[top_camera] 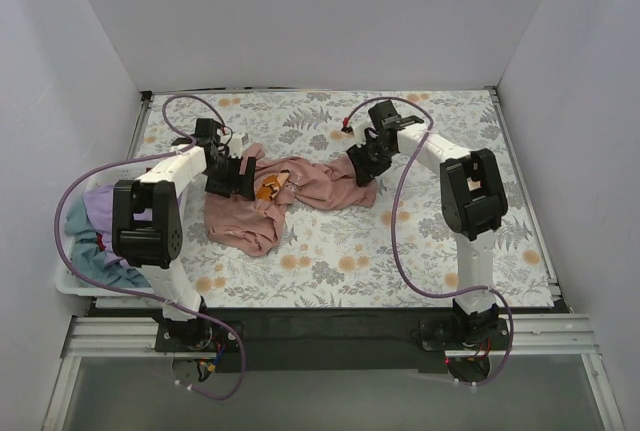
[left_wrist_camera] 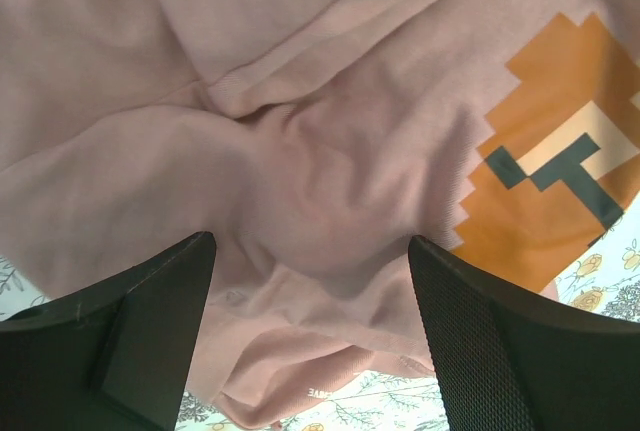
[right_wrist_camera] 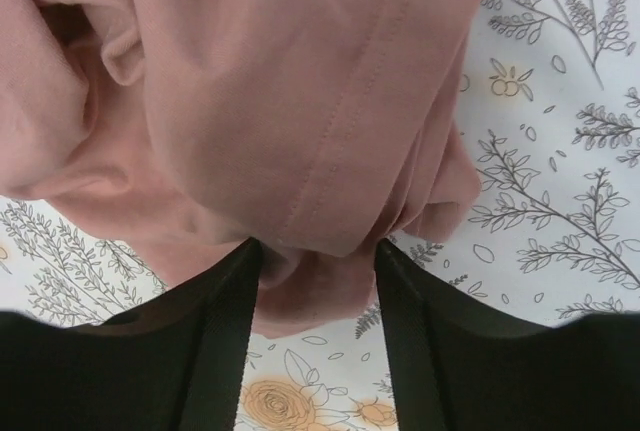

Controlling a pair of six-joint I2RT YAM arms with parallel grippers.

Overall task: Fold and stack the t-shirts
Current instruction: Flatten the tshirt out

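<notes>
- My left gripper (left_wrist_camera: 311,251) is spread wide, with the pink t-shirt (left_wrist_camera: 300,151) crumpled right ahead of it and the orange print (left_wrist_camera: 545,201) off to its right.
- My right gripper (right_wrist_camera: 315,251) is closing on a fold of that shirt between its fingers.

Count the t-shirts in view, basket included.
3. Pink t-shirt lies crumpled on the table. Lavender t-shirt and teal t-shirt are bunched in the white basket at the left edge. More may be buried underneath.
</notes>
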